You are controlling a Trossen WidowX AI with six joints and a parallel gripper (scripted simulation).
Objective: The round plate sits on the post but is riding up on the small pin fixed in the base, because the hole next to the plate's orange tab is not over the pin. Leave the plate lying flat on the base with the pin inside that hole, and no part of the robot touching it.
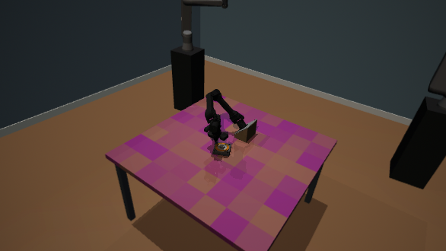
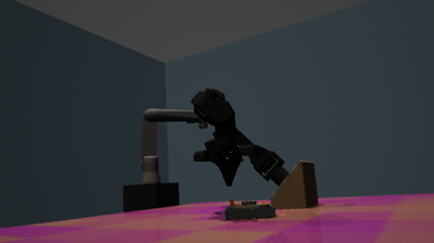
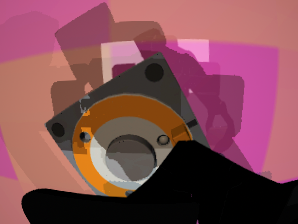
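Note:
The grey square base (image 1: pixel 221 154) (image 2: pixel 249 214) (image 3: pixel 120 84) lies on the table. The round orange and grey plate (image 2: pixel 265 204) (image 3: pixel 127 105) sits around the post (image 2: pixel 249 202) (image 3: pixel 131 159) and looks about level, low on the base. The orange tab (image 2: pixel 232 203) (image 3: pixel 180 132) stands at its rim. Beside the tab, a small round pin (image 3: pixel 163 140) seems to show inside the hole; its depth is hard to tell. My gripper (image 2: pixel 229 185) is shut and empty, with its tips above the tab side of the plate, clear of it. Dark fingers hide the plate's lower right part in the wrist view.
A wedge-shaped block (image 1: pixel 246 133) (image 2: pixel 297 191) stands on the checkered table (image 1: pixel 205 180) behind the base, near my arm's lower links. Another arm stands on a black pedestal (image 1: pixel 188 77) (image 2: pixel 151 195) beyond the table, and a further pedestal (image 1: pixel 420 148) is at the far right.

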